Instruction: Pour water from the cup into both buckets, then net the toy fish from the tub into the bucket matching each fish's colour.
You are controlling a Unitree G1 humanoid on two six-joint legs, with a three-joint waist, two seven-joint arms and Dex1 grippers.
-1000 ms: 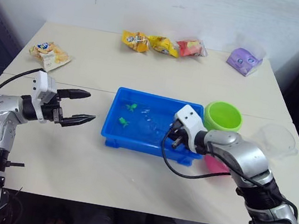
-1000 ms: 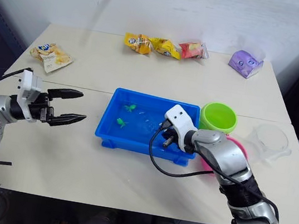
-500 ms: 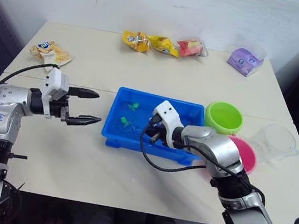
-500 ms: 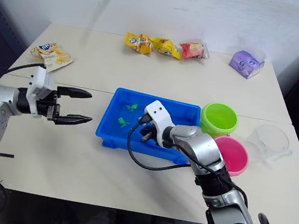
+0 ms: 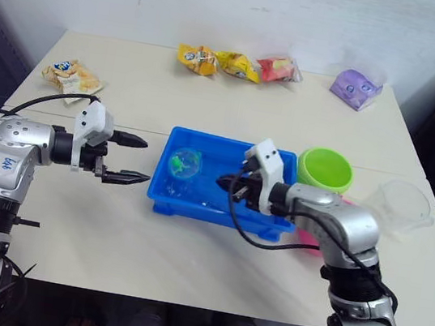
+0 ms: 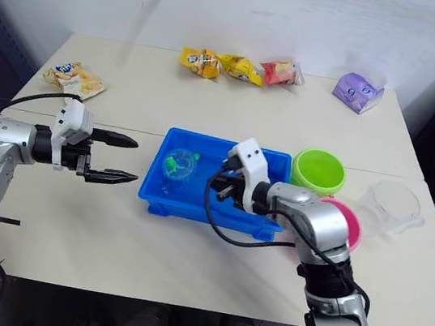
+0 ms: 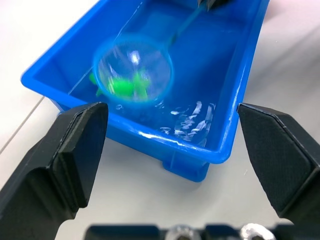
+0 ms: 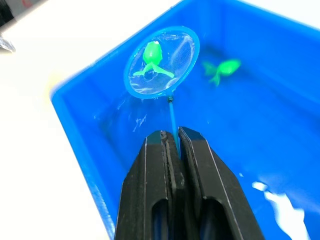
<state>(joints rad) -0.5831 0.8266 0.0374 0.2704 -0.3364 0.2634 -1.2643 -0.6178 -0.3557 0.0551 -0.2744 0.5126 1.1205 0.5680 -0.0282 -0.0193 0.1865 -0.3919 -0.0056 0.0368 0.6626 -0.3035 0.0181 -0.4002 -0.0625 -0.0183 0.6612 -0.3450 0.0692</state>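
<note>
The blue tub point(image 5: 221, 140) holds water at the table's middle. My right gripper point(image 5: 222, 184) is shut on the thin handle of the net point(image 5: 185, 162), whose light-blue hoop hangs over the tub's left part. A green toy fish point(image 8: 151, 55) lies in the hoop, and another green fish point(image 8: 222, 67) sits in the tub water beside it. My left gripper point(image 5: 146, 160) stands open just left of the tub, holding nothing. The green bucket point(image 5: 325, 169) stands right of the tub. The pink bucket point(image 6: 352, 224) shows behind my right arm, and the clear cup point(image 5: 404, 203) is farther right.
Snack packets point(image 5: 236, 65) lie in a row along the table's back edge, with a purple packet point(image 5: 356, 87) at the back right. Another packet point(image 5: 70, 77) lies at the back left. Bare tabletop runs in front of the tub.
My right gripper swung the net toward the tub's left end, and its hoop now holds one green fish. My left gripper moved right, closer to the tub.
</note>
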